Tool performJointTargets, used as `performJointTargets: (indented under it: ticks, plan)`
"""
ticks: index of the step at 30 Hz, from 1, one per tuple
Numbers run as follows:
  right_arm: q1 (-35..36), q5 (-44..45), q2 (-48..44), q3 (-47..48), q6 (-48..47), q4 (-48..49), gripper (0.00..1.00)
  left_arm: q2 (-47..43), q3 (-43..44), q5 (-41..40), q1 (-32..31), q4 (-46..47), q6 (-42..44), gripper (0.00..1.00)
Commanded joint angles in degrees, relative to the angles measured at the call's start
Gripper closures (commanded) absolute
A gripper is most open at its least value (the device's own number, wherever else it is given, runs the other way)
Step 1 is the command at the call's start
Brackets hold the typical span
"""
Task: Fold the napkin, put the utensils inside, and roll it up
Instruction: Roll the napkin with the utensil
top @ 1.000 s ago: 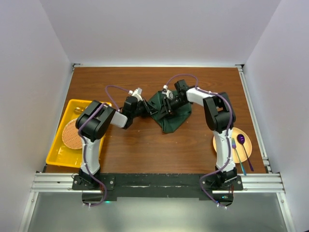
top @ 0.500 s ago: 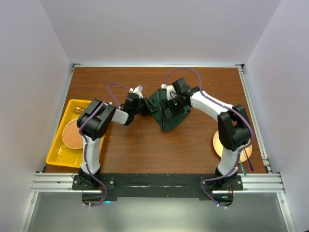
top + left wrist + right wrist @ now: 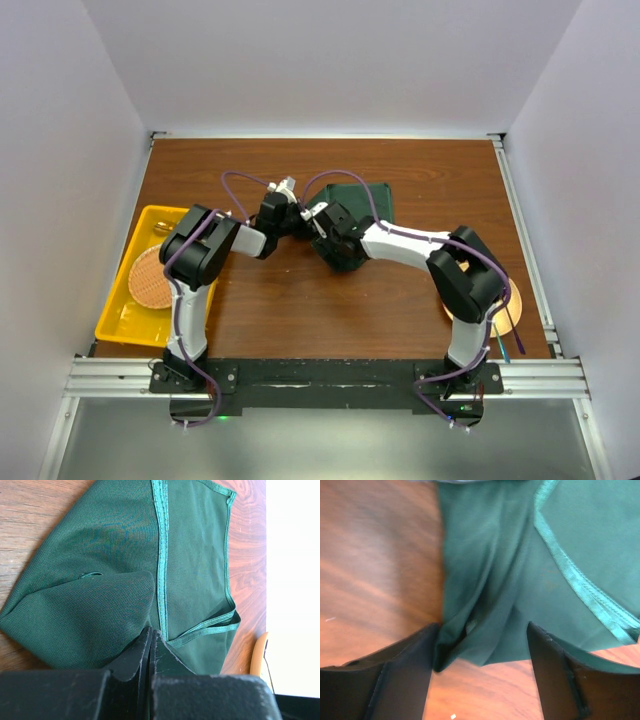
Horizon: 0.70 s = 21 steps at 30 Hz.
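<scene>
- While the left tool [image 3: 150, 639] is pinching a raised fold of the napkin [image 3: 100, 575] with its jaws pressed together, the right tool [image 3: 482, 630] is hanging wide over the cloth's bunched edge, holding nothing; its fingers are straddling the crumple without closing on it.
- The napkin is lying near the middle of the worktop [image 3: 300, 300], partly doubled over itself; one hemmed flap is lying across the layer below, and the outline is looking uneven rather than square.
- The utensils [image 3: 519, 340] are lying well apart from the cloth, on the plate [image 3: 514, 298] by the right arm's base; that arm is hiding most of them, so only thin handles are showing.
- Judging by this, the folding step is in hand and not yet done; nothing is resting inside the cloth, and no roll is forming.
- The next move is probably calling for the right tool to close on a free edge or corner while the left is anchoring its fold, then to draw that edge over flat; a grab on the bunched part is risking dragging both layers along together.
</scene>
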Motion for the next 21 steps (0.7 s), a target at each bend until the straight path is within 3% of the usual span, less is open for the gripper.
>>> performJointTargets:
  ticks: [1, 2, 7, 14, 21]
  plan:
    - [0.5, 7.5, 0.6, 2.4, 0.2, 1.4, 0.38, 3.2, -0.4, -2.2, 0.9, -8.6, 3.1, 1.00]
    - [0.4, 7.0, 0.5, 2.4, 0.5, 0.8, 0.44, 3.2, -0.3, -2.2, 1.0, -8.8, 3.2, 1.00]
    - [-0.7, 5.1, -3.2, 1.8, 3.0, 0.4, 0.45, 3.2, -0.2, -1.9, 1.2, -9.0, 3.6, 1.00]
    - [-9.0, -5.6, -4.8, 1.2, 4.8, -0.1, 0.50, 3.3, 0.1, -1.3, 1.5, -9.3, 4.1, 1.00]
    - [-11.1, -10.7, 1.1, 2.2, 5.6, 0.0, 0.78, 3.7, 0.4, -0.6, 1.7, -9.4, 4.2, 1.00]
